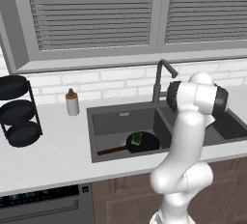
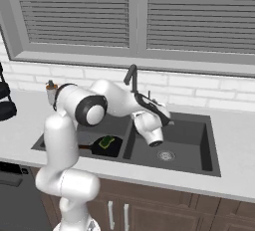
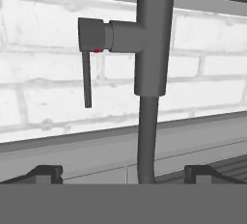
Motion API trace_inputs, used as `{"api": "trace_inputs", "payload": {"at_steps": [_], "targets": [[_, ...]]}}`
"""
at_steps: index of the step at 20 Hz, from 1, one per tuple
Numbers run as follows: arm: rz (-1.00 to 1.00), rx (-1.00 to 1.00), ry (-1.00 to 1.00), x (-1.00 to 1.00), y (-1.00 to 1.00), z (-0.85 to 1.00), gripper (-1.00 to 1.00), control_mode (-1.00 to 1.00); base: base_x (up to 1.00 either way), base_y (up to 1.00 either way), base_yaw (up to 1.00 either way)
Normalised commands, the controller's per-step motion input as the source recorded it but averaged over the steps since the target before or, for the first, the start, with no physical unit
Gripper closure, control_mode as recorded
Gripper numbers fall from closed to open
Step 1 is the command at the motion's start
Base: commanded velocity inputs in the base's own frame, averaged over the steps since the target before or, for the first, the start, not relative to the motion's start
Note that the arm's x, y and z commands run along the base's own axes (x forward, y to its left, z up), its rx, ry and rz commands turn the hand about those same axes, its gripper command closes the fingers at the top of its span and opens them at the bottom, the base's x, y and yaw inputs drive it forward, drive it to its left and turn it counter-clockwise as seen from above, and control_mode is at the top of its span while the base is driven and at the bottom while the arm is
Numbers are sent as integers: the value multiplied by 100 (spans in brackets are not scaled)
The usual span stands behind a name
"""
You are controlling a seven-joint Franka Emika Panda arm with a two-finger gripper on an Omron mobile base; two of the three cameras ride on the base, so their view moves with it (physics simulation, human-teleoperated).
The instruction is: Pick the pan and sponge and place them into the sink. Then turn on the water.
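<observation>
The black pan (image 1: pixel 143 142) (image 2: pixel 107 148) lies in the left basin of the dark grey sink (image 1: pixel 111 121) (image 2: pixel 209 145), its brown handle pointing left. The yellow-and-green sponge (image 1: pixel 137 138) (image 2: pixel 105 141) rests on the pan. My gripper (image 2: pixel 149 98) (image 3: pixel 123 174) is open and holds nothing. It hovers over the back left part of the right basin, facing the wall and close in front of the dark gooseneck faucet (image 1: pixel 159 80) (image 2: pixel 132 75) (image 3: pixel 153 49). The faucet stem stands between my fingertips in the hand view, and its lever (image 3: pixel 87 78) hangs down at the upper left. No water stream shows.
A black tiered rack (image 1: pixel 17 112) stands on the counter at the far left, and a soap dispenser (image 1: pixel 72 103) (image 2: pixel 51 89) sits left of the sink. The right basin holds just its metal drain (image 2: pixel 166 155). A white tiled wall and window sill rise close behind the faucet.
</observation>
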Motion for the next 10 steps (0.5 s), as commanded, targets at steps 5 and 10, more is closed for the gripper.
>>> {"api": "trace_inputs", "payload": {"at_steps": [5,10], "targets": [[0,0,0,50,0,-9,-100,-100,0,0,0],[0,0,0,40,0,-10,-100,-100,0,0,0]]}}
